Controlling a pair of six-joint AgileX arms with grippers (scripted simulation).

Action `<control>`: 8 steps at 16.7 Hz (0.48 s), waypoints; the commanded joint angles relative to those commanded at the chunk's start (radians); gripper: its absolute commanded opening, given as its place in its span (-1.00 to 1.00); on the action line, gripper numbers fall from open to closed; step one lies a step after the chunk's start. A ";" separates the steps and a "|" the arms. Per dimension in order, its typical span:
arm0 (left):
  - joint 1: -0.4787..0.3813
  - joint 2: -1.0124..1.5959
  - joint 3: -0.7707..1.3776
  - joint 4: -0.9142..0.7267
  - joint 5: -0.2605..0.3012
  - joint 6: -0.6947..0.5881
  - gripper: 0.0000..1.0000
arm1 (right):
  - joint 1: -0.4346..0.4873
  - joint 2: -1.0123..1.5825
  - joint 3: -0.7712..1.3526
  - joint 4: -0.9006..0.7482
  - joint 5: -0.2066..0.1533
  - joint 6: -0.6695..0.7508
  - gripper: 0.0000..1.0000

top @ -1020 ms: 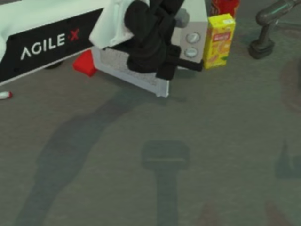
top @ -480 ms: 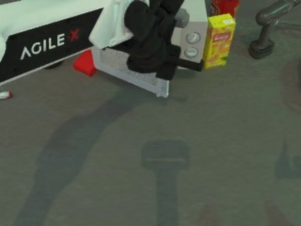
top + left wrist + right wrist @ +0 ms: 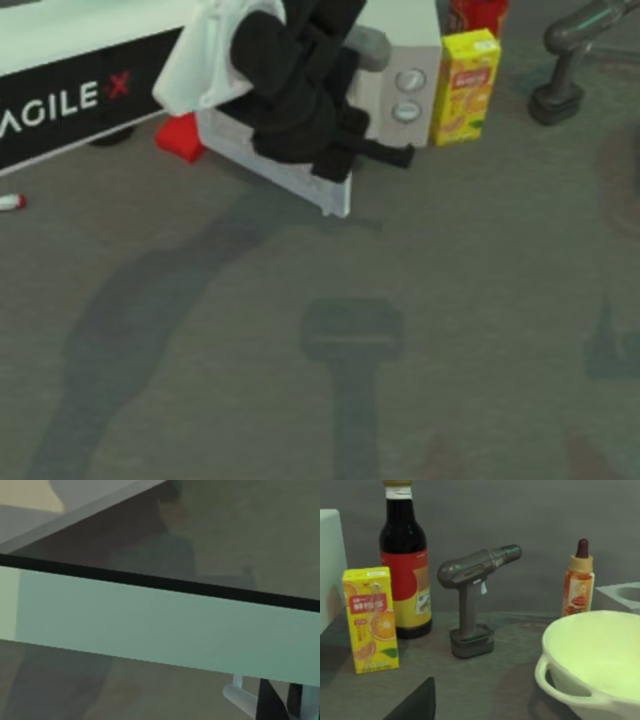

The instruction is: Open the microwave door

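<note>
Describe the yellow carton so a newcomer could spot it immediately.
Find the boxy white microwave at the table's far edge. The tall yellow juice carton with orange-fruit pictures stands against its knob side, in front of a dark red-labelled bottle. It is the only yellow box.

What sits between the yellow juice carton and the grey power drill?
The dark sauce bottle, set further back, between yellow carton and grey drill, in right wrist view.

One microwave [image 3: 400,40]; one microwave door [image 3: 285,165]; two knobs [image 3: 410,80]; one yellow carton [image 3: 465,85]; one dark bottle [image 3: 405,560]; one drill [image 3: 472,605]; one dropper bottle [image 3: 578,580]; one bowl [image 3: 595,655]; one red block [image 3: 180,135].
</note>
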 joint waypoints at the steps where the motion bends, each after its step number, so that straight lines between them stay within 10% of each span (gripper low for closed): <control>1: 0.003 -0.007 -0.012 0.003 0.006 0.012 -1.00 | 0.000 0.000 0.000 0.000 0.000 0.000 1.00; 8: 0.004 -0.009 -0.017 0.004 0.008 0.016 -1.00 | 0.000 0.000 0.000 0.000 0.000 0.000 1.00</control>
